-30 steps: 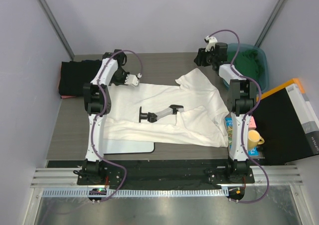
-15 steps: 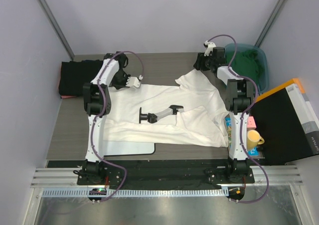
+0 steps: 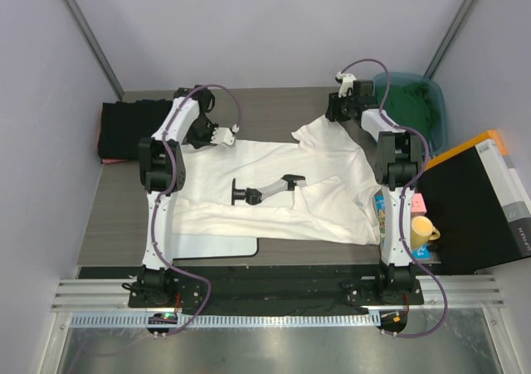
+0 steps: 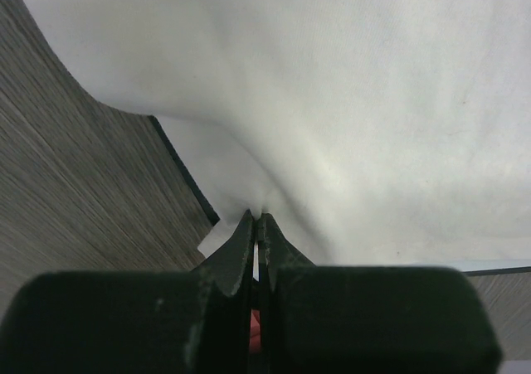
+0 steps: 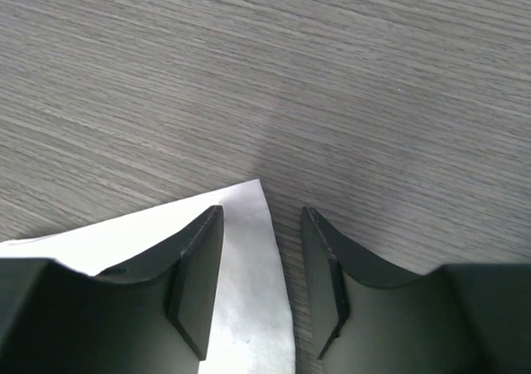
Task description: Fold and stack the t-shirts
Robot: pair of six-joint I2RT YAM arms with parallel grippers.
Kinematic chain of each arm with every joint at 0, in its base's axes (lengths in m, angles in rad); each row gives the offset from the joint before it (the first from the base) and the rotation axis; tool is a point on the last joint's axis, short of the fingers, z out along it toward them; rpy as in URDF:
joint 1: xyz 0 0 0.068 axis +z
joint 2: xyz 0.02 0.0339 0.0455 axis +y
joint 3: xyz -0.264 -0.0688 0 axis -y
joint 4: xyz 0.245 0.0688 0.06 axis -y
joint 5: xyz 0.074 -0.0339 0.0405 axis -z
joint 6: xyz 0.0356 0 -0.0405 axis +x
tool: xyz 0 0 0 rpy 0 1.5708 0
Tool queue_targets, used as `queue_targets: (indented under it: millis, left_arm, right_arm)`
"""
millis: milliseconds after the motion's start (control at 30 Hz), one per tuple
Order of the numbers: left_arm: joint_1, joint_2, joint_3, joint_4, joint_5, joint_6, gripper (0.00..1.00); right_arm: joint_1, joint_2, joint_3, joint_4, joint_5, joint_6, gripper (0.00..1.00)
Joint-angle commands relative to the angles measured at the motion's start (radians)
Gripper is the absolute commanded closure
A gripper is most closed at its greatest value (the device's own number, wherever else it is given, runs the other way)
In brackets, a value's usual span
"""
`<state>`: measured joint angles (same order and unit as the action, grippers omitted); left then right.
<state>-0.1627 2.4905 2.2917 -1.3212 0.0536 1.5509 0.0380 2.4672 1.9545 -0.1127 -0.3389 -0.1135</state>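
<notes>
A white t-shirt [image 3: 282, 183] with a dark object on its middle lies spread across the table. My left gripper [image 3: 226, 135] is shut on the shirt's far left edge; in the left wrist view its jaws [image 4: 257, 218] pinch a fold of the white cloth [image 4: 373, 100]. My right gripper [image 3: 335, 109] hovers open at the shirt's far right corner. The right wrist view shows that pointed corner of cloth [image 5: 249, 258] lying between the spread fingers of the right gripper [image 5: 261, 212], ungripped. Folded black t-shirts [image 3: 124, 129] sit at the far left. A green t-shirt [image 3: 411, 107] fills a basin.
A white board with a black rim [image 3: 217, 244] lies under the shirt's near left part. The teal basin [image 3: 438, 117] stands at the back right. A black and orange box [image 3: 473, 200], a yellow cup [image 3: 421, 229] and a colourful carton [image 3: 382, 212] line the right edge.
My right gripper has shifted nearer and lower onto the shirt's far right corner, its jaws a little narrower. The left gripper has crept slightly right with the cloth.
</notes>
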Motion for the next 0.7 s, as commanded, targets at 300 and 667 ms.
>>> queue_targets:
  millis: [300, 667]
  left_arm:
    - [0.005, -0.065, 0.002, 0.02, -0.008, -0.029, 1.0]
    - [0.005, -0.082, -0.02, 0.115, -0.029, -0.054, 1.0]
  right_arm:
    - [0.051, -0.033, 0.012, -0.127, 0.024, -0.137, 0.97]
    - [0.053, -0.07, 0.055, -0.125, 0.049, -0.17, 0.99]
